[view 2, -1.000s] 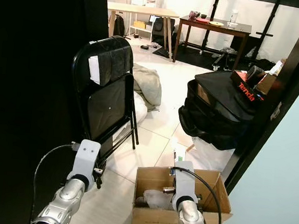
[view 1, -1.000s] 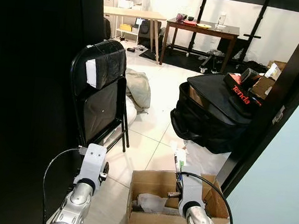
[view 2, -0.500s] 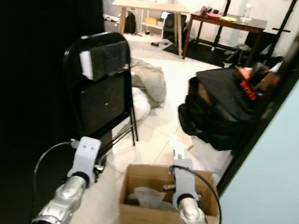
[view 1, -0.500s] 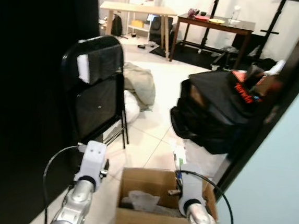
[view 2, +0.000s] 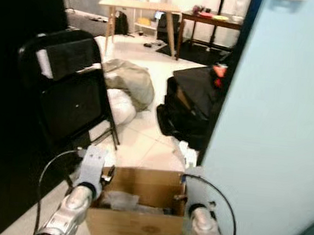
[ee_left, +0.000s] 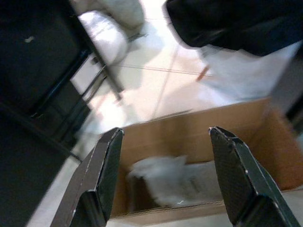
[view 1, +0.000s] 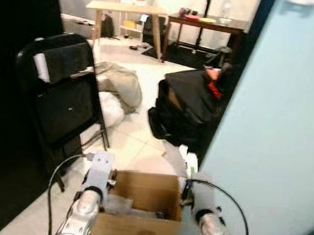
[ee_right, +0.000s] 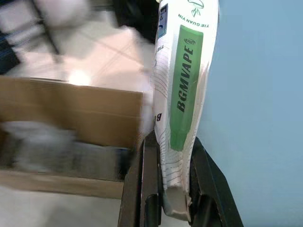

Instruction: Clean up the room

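Below the head camera, at 6 o'clock, the cardboard box is sitting further left now, because the robot is turning rightward. Right gripper is pinching a white-green packet; left gripper is spread above the box.

i see a pale tiled floor. on it sit an open cardboard box nearest me, a black folding chair, a black bag, and crumpled grey and white bundles.
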